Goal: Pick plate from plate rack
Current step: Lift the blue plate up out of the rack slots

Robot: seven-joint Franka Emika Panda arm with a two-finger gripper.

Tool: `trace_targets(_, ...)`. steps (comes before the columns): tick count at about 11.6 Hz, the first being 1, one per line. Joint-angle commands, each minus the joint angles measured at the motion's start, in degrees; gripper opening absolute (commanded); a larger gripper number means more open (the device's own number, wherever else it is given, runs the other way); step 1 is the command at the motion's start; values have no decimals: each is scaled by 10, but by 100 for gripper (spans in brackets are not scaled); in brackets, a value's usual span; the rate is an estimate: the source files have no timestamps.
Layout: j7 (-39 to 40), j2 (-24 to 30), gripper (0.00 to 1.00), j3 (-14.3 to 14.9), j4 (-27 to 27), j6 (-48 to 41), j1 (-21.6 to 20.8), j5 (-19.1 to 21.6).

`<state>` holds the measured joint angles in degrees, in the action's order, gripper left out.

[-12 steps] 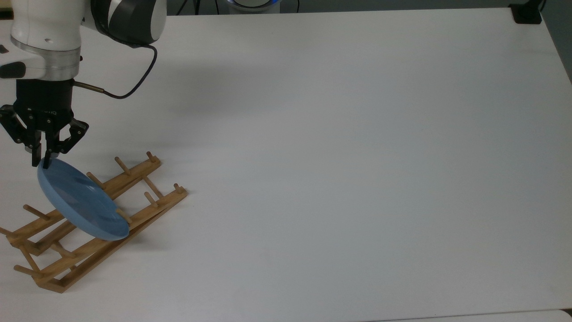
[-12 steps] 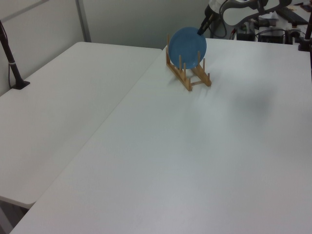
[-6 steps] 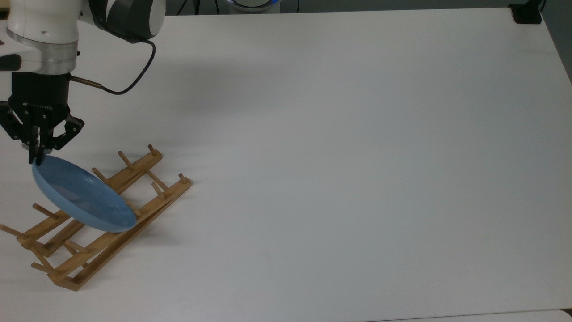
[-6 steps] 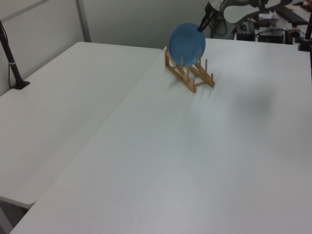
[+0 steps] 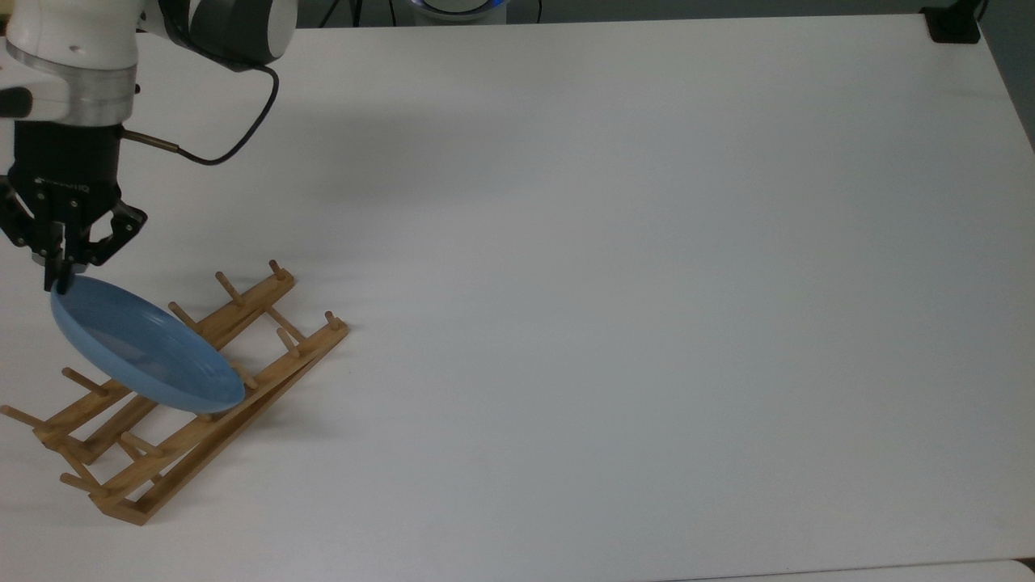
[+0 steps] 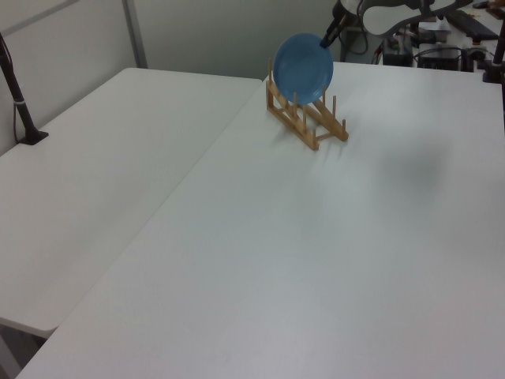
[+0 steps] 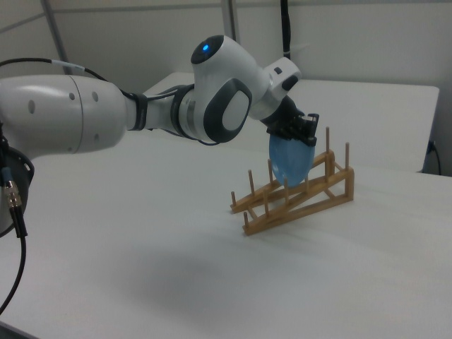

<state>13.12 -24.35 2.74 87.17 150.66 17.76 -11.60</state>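
A wide white worktop (image 5: pixel 614 283) spans the top view. In the left view a second white table (image 6: pixel 95 174) butts against it along a straight seam, and a black post (image 6: pixel 16 91) stands on a black base at the left view's left edge. A black block (image 5: pixel 954 24) sits at the worktop's far corner on the top view's right. Grey wall panels (image 7: pixel 353 35) stand behind in the right view

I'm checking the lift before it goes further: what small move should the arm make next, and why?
Probably keep raising straight up. The tool is shut on the plate at its top rim, but the plate's lower edge sits low among the plate rack pegs, so sideways travel could drag the rack.
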Motion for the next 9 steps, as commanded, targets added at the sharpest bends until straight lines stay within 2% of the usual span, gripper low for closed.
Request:
trace_targets(1,1,42,0,1,16,9,3,3)
trace_targets(3,-15,49,0,1,15,8,3,4)
trace_targets(5,-72,58,0,0,16,6,2,4)
trace_targets(7,-103,62,0,-7,16,-41,-2,6)
trace_targets(8,-106,68,0,-17,16,-75,-3,15)
trace_targets(9,-104,73,0,-29,16,-109,-3,49)
